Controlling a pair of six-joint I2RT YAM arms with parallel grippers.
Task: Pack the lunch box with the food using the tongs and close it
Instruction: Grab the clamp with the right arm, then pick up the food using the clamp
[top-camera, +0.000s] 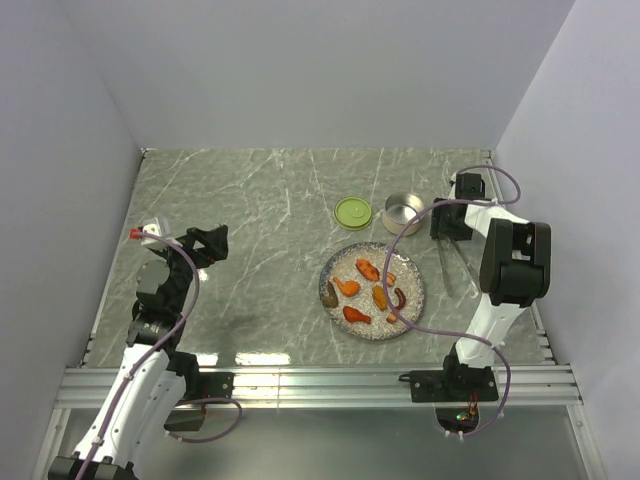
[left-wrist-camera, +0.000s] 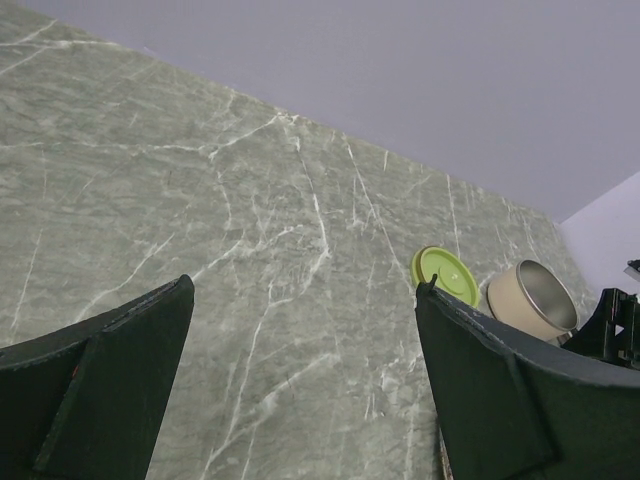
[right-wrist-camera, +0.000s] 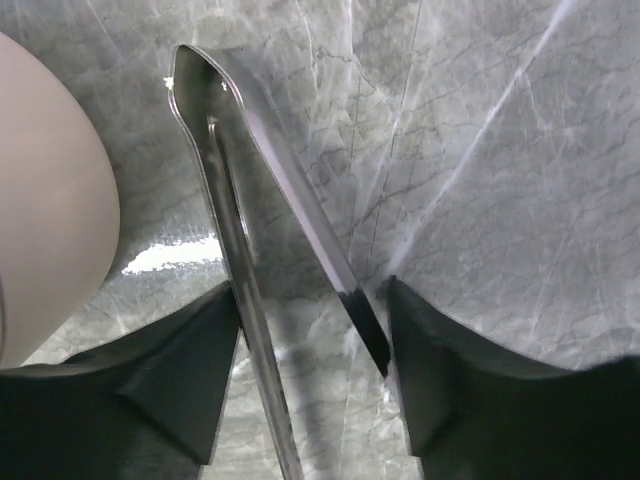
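The tongs (top-camera: 445, 265) lie on the table right of the plate (top-camera: 372, 245), joined end toward the lunch box (top-camera: 403, 211). My right gripper (top-camera: 452, 238) is down over them. In the right wrist view its fingers (right-wrist-camera: 205, 370) are on either side of the tongs (right-wrist-camera: 225, 200), closing but not yet shut on them. The food (top-camera: 367, 269), orange, red and dark pieces, lies on the plate. The steel lunch box stands without its lid, and the lime-green lid (top-camera: 352, 211) lies flat to its left. My left gripper (top-camera: 212, 240) hovers open and empty at the table's left side.
In the left wrist view the open left gripper (left-wrist-camera: 305, 288) looks over bare marble toward the lid (left-wrist-camera: 447, 272) and the lunch box (left-wrist-camera: 535, 300). The lunch box wall (right-wrist-camera: 45, 200) looms close on the left of the right wrist view. Walls enclose the table on three sides.
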